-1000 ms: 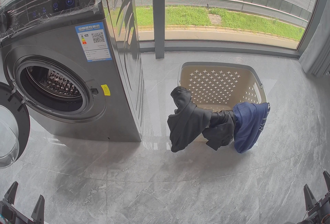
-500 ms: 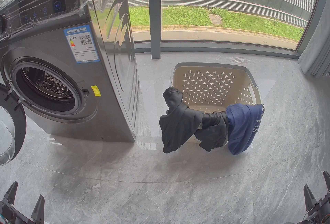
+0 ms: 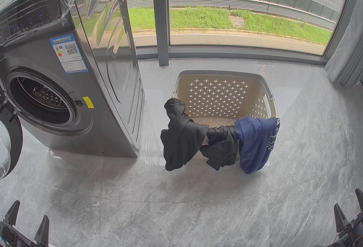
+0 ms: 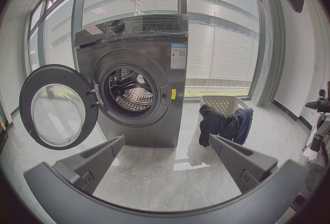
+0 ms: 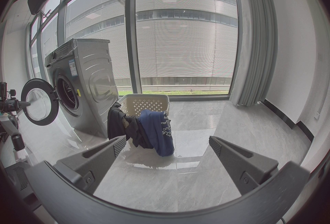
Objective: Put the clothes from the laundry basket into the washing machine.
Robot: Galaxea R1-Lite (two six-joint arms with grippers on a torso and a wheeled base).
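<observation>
Both grippers sit low and near, well apart from the laundry. The left gripper [image 4: 164, 138] and right gripper [image 5: 165, 139] each have jaws spread and empty. Black crumpled clothes [image 3: 181, 138] and a blue garment [image 3: 255, 141] drape over the near rim of the cream star-perforated plastic laundry basket [image 3: 223, 92], just right of the grey front-loading washing machine [image 3: 109, 81]. The machine's round glass door [image 3: 7, 145] hangs open on its left. Best to close in first, then pinch 1 thick fold at the rim and lift it clear so the trailing cloth cannot tip the basket. The machine's near right corner lies between the basket and the drum.
</observation>
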